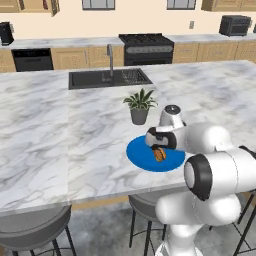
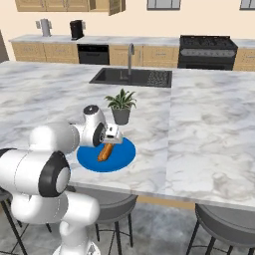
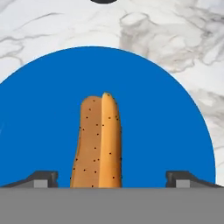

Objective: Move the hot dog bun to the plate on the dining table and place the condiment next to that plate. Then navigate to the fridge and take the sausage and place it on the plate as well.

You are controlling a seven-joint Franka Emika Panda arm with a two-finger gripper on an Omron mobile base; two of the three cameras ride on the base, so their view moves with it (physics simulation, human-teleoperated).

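The orange-brown hot dog bun [image 3: 98,140] lies on the round blue plate [image 3: 43,109] near the front edge of the marble dining table [image 1: 50,130]. My gripper [image 3: 113,179] hangs just above it, open, with one fingertip on each side of the bun's near end and clear of it. From the base views the bun [image 1: 160,155] [image 2: 104,152] rests on the plate [image 1: 140,155] [image 2: 119,157] right under the gripper [image 1: 159,150] [image 2: 110,142]. The condiment, the sausage and the fridge are out of view.
A potted plant [image 1: 140,106] [image 2: 120,105] stands just behind the plate. Farther back is the dark sink [image 1: 107,78] [image 2: 132,77] with its tap. Stools [image 1: 35,225] [image 2: 226,221] sit under the table's front edge. A black stove [image 1: 146,47] lines the far wall.
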